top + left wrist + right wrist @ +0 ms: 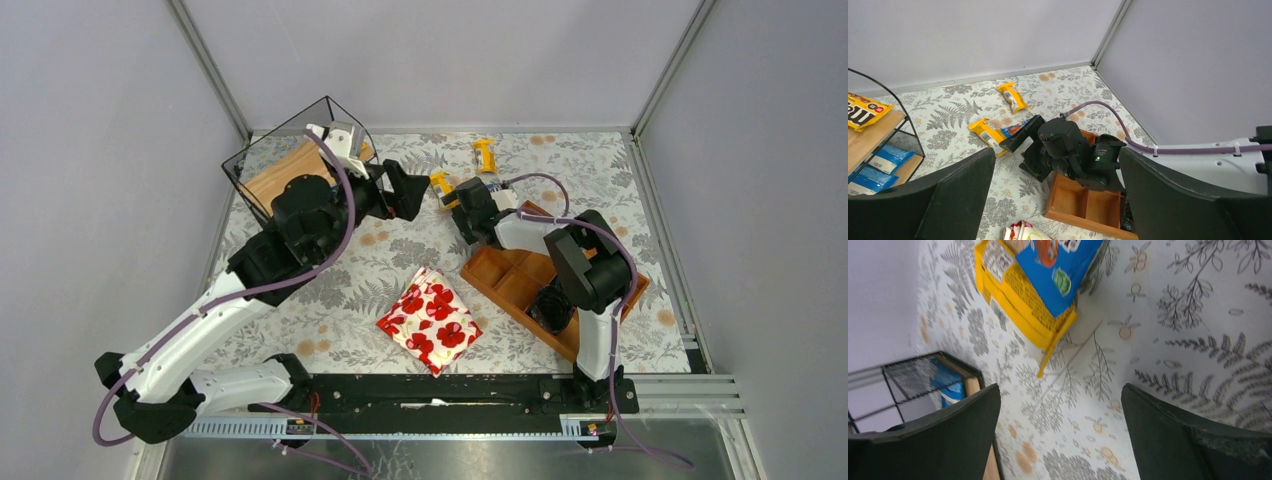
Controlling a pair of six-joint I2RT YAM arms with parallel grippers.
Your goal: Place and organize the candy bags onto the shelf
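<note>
- Walls (420, 60): plain pale grey panels closing in the table at the back, left and right.
- Corner posts (208, 68): silver metal profiles rising at the two far corners.
- Tabletop (590, 170): white covering printed with grey ferns and small orange-brown blossoms.
- Slotted rails (700, 392): silver, lying along the near right edge.
- Light: even and diffuse; shadows are soft.

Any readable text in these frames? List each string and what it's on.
"m": large brown lettering, cut off at the frame edge, on the yellow packet atop the shelf.
Fine print on the blue packet in the right wrist view: blurred, unreadable.
Nothing else legible.
</note>
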